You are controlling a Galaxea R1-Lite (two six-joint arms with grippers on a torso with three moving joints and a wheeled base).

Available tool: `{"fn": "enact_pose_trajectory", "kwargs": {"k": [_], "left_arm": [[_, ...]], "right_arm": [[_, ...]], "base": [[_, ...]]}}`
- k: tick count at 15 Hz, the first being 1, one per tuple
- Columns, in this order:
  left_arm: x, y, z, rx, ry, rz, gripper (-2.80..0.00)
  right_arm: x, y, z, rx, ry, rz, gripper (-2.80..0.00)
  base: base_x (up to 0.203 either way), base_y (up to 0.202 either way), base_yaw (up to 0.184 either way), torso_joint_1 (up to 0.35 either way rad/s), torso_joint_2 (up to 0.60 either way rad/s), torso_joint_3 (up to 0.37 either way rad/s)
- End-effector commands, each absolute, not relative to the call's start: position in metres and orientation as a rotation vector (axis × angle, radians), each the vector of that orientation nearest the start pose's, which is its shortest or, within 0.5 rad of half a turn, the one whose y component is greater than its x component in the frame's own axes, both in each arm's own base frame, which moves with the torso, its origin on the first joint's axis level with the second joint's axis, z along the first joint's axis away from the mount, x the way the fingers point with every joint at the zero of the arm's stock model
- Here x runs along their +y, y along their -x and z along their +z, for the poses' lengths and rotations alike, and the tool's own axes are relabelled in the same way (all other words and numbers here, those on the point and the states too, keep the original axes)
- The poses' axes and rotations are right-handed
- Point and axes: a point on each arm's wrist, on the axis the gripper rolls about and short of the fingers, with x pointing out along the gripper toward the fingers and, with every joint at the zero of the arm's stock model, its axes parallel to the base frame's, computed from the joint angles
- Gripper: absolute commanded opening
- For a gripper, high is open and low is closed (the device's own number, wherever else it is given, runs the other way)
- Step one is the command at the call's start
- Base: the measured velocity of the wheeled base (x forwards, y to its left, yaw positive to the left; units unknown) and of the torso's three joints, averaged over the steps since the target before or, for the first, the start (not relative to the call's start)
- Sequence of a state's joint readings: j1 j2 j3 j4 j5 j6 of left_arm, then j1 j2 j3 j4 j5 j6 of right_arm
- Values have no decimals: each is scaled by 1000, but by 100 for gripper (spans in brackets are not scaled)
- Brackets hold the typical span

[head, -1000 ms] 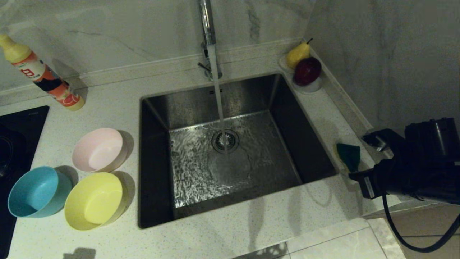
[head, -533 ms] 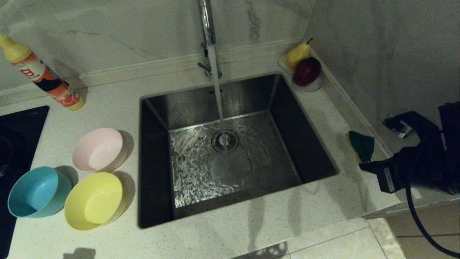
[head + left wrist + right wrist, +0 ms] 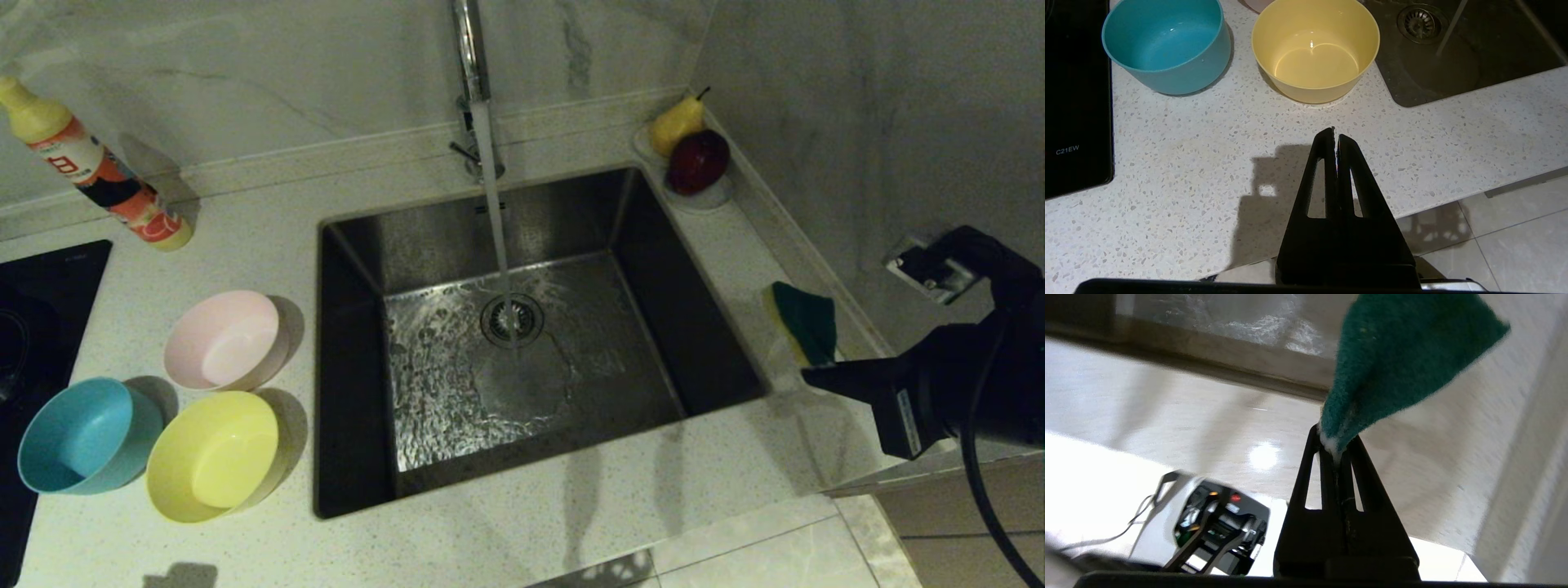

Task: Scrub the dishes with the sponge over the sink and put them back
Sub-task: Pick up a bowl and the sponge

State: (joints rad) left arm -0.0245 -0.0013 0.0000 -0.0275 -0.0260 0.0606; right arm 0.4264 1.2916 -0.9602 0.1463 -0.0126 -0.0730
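Observation:
Three bowls stand on the counter left of the sink (image 3: 351,384): pale pink (image 3: 224,339), yellow (image 3: 214,453) and light blue (image 3: 82,434). Water runs from the chrome tap (image 3: 469,49) onto the drain (image 3: 512,320). My right gripper (image 3: 812,374) is shut on a corner of the sponge (image 3: 804,322), which hangs green face up above the counter just right of the sink; the right wrist view shows the sponge (image 3: 1404,355) pinched in that gripper (image 3: 1336,441). The left gripper (image 3: 1335,132) is shut and empty above the counter's front edge, short of the yellow bowl (image 3: 1314,49) and blue bowl (image 3: 1165,41).
A detergent bottle (image 3: 98,167) leans at the back left. A black cooktop (image 3: 41,310) borders the bowls on the left. A white dish (image 3: 702,198) with a pear and an apple sits at the sink's back right corner. A marble wall (image 3: 857,147) closes the right side.
My right arm has drawn back to the right and risen. The sponge in its gripper has lifted and shifted slightly right and farther back. The left arm and the bowls have stayed put.

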Motion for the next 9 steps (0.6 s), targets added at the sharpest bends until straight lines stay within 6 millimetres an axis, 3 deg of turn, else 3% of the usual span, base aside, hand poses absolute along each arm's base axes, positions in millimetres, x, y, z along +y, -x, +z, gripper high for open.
{"fn": "enact_pose_trajectory", "kwargs": {"k": [1,9], "left_arm": [[0,22,74,-18,-61,-50,-280],[0,22,74,-17,-61,-50,-280]], "right_arm": [[87,-163,276,408,184,486,-280],[112,-140,287,382,222,672,-280]], "base": [[0,0,0,0,0,0],[0,0,0,0,0,0]]}}
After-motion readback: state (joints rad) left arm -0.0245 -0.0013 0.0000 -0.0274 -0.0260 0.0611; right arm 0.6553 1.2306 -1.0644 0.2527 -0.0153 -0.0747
